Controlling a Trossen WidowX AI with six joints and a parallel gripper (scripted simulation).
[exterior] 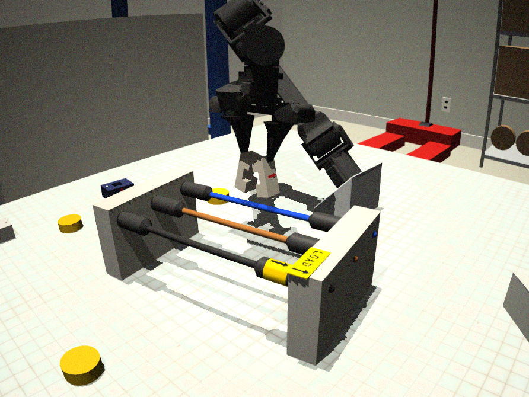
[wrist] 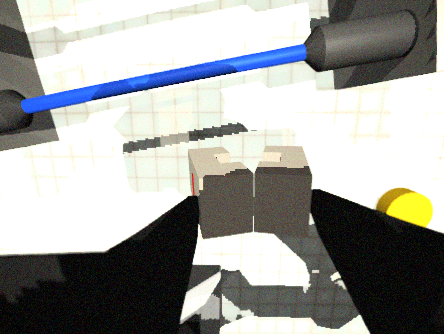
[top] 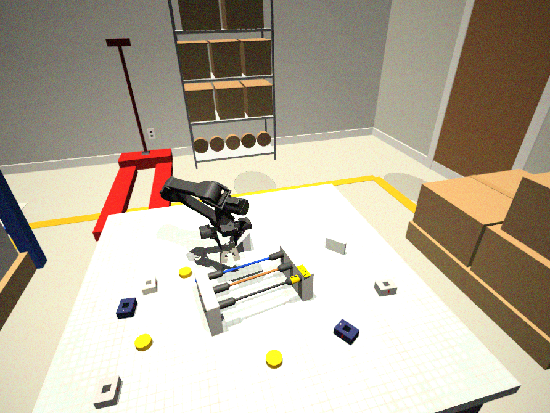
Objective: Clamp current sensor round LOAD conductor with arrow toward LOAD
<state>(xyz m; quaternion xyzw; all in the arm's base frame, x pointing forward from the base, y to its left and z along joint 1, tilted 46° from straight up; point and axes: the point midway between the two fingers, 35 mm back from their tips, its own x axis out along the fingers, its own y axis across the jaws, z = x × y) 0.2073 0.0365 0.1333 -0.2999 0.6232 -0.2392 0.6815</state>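
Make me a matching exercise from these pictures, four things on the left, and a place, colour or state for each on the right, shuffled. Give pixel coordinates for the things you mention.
1. Open sensor (top: 227,253) (exterior: 257,175) (wrist: 254,200)
2. LOAD conductor (top: 262,291) (exterior: 203,246)
3. Middle conductor (top: 253,278) (exterior: 235,224)
4. Conductor nearest the arm (top: 248,264) (exterior: 260,206) (wrist: 165,78)

A. Blue
B. Between the fingers (top: 229,248) (exterior: 257,157)
C. Black
D. Orange-brown

Pairs: 1-B, 2-C, 3-D, 4-A

black arm, chunky cylindrical joints (top: 237,205) (exterior: 261,44)
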